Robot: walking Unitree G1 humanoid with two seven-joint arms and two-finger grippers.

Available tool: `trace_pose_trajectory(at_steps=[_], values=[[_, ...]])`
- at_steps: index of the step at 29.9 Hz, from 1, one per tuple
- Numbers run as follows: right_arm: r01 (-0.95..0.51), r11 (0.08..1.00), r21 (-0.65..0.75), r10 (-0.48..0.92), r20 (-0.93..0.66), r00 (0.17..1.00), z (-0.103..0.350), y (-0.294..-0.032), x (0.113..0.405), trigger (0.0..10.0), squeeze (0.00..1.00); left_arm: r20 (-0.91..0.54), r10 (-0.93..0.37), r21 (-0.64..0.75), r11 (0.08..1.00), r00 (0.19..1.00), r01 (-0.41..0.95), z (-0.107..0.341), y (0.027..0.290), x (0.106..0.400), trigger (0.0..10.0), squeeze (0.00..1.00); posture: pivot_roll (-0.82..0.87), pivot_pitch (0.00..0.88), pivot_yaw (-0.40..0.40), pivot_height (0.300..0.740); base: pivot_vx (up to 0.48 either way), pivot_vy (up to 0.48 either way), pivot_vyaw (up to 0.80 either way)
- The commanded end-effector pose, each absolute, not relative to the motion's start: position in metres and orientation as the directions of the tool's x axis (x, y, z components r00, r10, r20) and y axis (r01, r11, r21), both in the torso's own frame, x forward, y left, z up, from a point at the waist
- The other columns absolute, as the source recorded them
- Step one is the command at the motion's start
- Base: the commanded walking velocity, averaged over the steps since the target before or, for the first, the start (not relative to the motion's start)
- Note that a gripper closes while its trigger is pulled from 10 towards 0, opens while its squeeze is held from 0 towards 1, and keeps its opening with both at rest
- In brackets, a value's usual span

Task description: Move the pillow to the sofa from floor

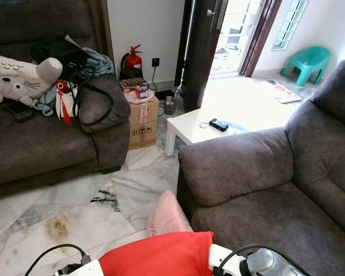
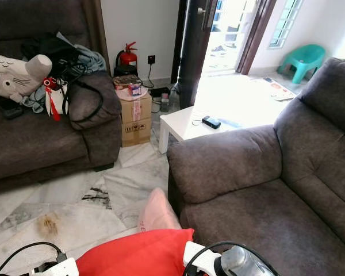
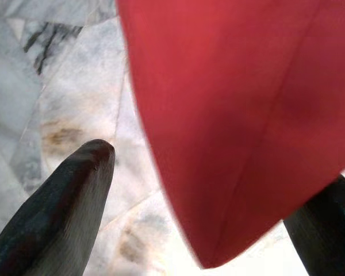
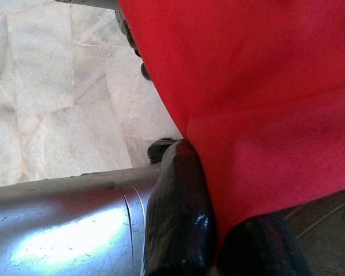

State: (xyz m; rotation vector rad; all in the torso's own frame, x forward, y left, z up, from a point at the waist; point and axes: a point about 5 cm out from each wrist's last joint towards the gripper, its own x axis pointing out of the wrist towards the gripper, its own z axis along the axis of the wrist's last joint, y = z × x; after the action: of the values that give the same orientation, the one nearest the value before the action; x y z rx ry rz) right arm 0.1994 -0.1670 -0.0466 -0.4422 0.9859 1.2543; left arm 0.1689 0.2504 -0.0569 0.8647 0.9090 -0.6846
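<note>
Soft red fabric pillow (image 1: 158,256) held up off the pale marble floor (image 1: 75,213), between the two arms, in front of the grey upholstered sofa (image 1: 276,195). Right gripper (image 4: 218,230) is closed on a fold of the red fabric, both fingers pressed to the cloth; left gripper (image 3: 207,190) stands wide, pillow edge hanging between its fingers, contact cannot be told. A second, pink pillow (image 1: 167,215) leans against the sofa's front corner, on the floor.
</note>
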Motion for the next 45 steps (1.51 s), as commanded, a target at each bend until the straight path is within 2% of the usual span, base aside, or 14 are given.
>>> trace_pose_trajectory(at_steps=[1, 7, 8, 9, 10, 11, 16, 22, 26, 28, 32, 36, 39, 45], values=[[-0.92, 0.327, 0.218, 0.566, -0.824, 0.006, -0.047, -0.176, 0.198, 10.0, 0.0, -0.869, -0.115, 0.385, 0.458, 0.482, 0.802, -0.056, 0.252, 0.175, 0.0, 0.0, 0.19, 0.0, -0.134, 0.74, 0.0, 0.0, 0.0], [-0.919, 0.335, 0.207, 0.566, -0.824, 0.021, -0.048, -0.177, 0.198, 10.0, 0.0, -0.848, -0.071, 0.441, 0.454, 0.525, 0.774, -0.054, 0.257, 0.182, 0.0, 0.0, 0.19, 0.0, -0.136, 0.74, 0.0, 0.0, 0.0], [-0.919, 0.336, 0.206, 0.566, -0.824, 0.022, -0.048, -0.177, 0.198, 10.0, 0.0, -0.847, -0.069, 0.443, 0.456, 0.527, 0.772, -0.054, 0.257, 0.182, 0.4, 0.0, 0.18, 0.0, -0.136, 0.74, 0.0, 0.0, 0.0], [-0.919, 0.336, 0.205, 0.567, -0.824, 0.023, -0.047, -0.177, 0.198, 10.0, 0.0, -0.846, -0.072, 0.44, 0.463, 0.528, 0.769, -0.054, 0.257, 0.183, 1.7, 0.0, 0.18, 0.0, -0.136, 0.74, 0.0, 0.0, 0.0], [-0.919, 0.338, 0.205, 0.567, -0.823, 0.025, -0.048, -0.177, 0.198, 10.0, 0.0, -0.844, -0.086, 0.433, 0.475, 0.53, 0.766, -0.054, 0.255, 0.183, 7.2, 0.0, 0.19, 0.0, -0.137, 0.74, 0.0, 0.0, 0.0], [-0.919, 0.338, 0.204, 0.567, -0.823, 0.026, -0.048, -0.177, 0.198, 10.0, 0.0, -0.843, -0.103, 0.42, 0.488, 0.528, 0.765, -0.055, 0.253, 0.183, 10.0, 0.0, 0.18, 0.0, -0.136, 0.74, 0.0, 0.0, 0.0], [-0.92, 0.338, 0.198, 0.566, -0.824, 0.03, -0.048, -0.177, 0.199, 10.0, 0.0, -0.844, -0.15, 0.389, 0.49, 0.515, 0.78, -0.056, 0.246, 0.182, 10.0, 0.0, 0.18, 0.0, -0.136, 0.74, 0.0, 0.0, 0.0], [-0.924, 0.333, 0.188, 0.557, -0.83, 0.033, -0.048, -0.177, 0.199, 10.0, 0.0, -0.849, -0.146, 0.396, 0.46, 0.508, 0.795, -0.058, 0.245, 0.182, 10.0, 0.0, 0.18, 0.0, -0.137, 0.74, 0.0, 0.0, 0.0], [-0.925, 0.332, 0.182, 0.555, -0.831, 0.036, -0.048, -0.177, 0.199, 10.0, 0.0, -0.826, -0.15, 0.438, 0.434, 0.543, 0.787, -0.055, 0.244, 0.185, 10.0, 0.0, 0.18, 0.0, -0.137, 0.74, 0.0, 0.0, 0.0], [-0.926, 0.332, 0.18, 0.555, -0.831, 0.038, -0.048, -0.177, 0.199, 10.0, 0.0, -0.778, -0.151, 0.497, 0.444, 0.609, 0.745, -0.05, 0.243, 0.193, 10.0, 0.0, 0.18, 0.0, -0.136, 0.74, 0.0, 0.0, 0.0], [-0.926, 0.332, 0.178, 0.553, -0.832, 0.038, -0.048, -0.177, 0.2, 10.0, 0.0, -0.749, -0.167, 0.513, 0.466, 0.641, 0.721, -0.047, 0.24, 0.199, 10.0, 0.0, 0.18, 0.0, -0.137, 0.74, 0.0, 0.0, 0.0], [-0.927, 0.331, 0.177, 0.55, -0.834, 0.037, -0.049, -0.177, 0.199, 10.0, 0.0, -0.758, -0.186, 0.486, 0.477, 0.625, 0.732, -0.048, 0.237, 0.197, 10.0, 0.0, 0.18, 0.0, -0.137, 0.74, 0.0, 0.0, 0.0], [-0.93, 0.326, 0.171, 0.538, -0.842, 0.033, -0.049, -0.177, 0.199, 10.0, 0.0, -0.796, -0.237, 0.413, 0.461, 0.557, 0.786, -0.056, 0.228, 0.187, 10.0, 0.0, 0.18, 0.0, -0.137, 0.74, 0.0, 0.0, 0.0], [-0.931, 0.324, 0.17, 0.537, -0.843, 0.033, -0.05, -0.177, 0.199, 10.0, 0.0, -0.818, -0.27, 0.354, 0.459, 0.508, 0.815, -0.061, 0.224, 0.18, 10.0, 0.0, 0.18, 0.0, -0.138, 0.74, 0.0, 0.0, 0.0]])
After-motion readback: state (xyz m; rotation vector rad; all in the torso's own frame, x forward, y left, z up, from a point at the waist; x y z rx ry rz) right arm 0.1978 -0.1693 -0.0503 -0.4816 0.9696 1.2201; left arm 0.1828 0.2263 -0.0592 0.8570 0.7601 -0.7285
